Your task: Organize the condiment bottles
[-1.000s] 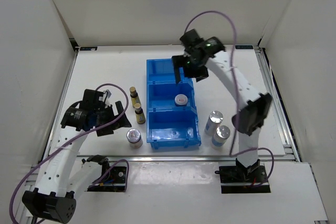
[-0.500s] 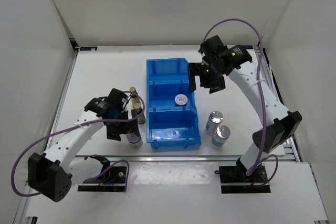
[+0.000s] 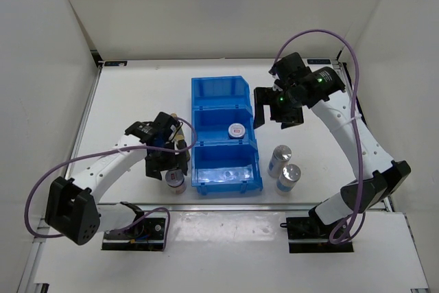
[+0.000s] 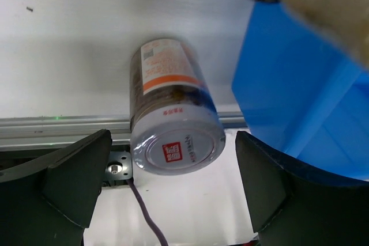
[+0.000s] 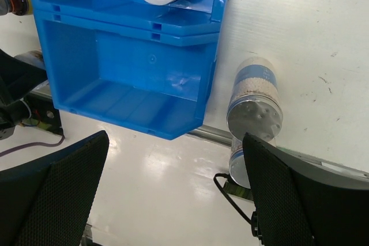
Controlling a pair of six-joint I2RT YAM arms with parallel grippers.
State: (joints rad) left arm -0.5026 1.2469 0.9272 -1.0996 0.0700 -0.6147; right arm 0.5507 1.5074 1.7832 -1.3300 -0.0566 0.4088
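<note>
White-lidded jar point(image 4: 176, 120) stood upright on the bench point(image 3: 137, 101), just at 9 o'clock of the blue bin point(image 3: 225, 135), centred between the spread, empty fingers of the left tool point(image 4: 173, 185). Right tool point(image 5: 173, 200), jaws apart and empty, hung farther back than the two silver-topped cylinders point(image 5: 255, 105) at the bin's 3 o'clock.

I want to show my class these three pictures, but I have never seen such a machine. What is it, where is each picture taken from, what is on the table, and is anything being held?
Two robot arms stand at a white table. The overhead picture looks down on both; the other two come from cameras on the wrists.

A blue bin with three sections holds one white-lidded jar in its middle section. A second jar stands left of the bin, beside two amber bottles. Two silver-topped cylinders stand to the bin's right.

The left gripper hangs open over the outside jar. The right gripper is open too. Nothing is held.
</note>
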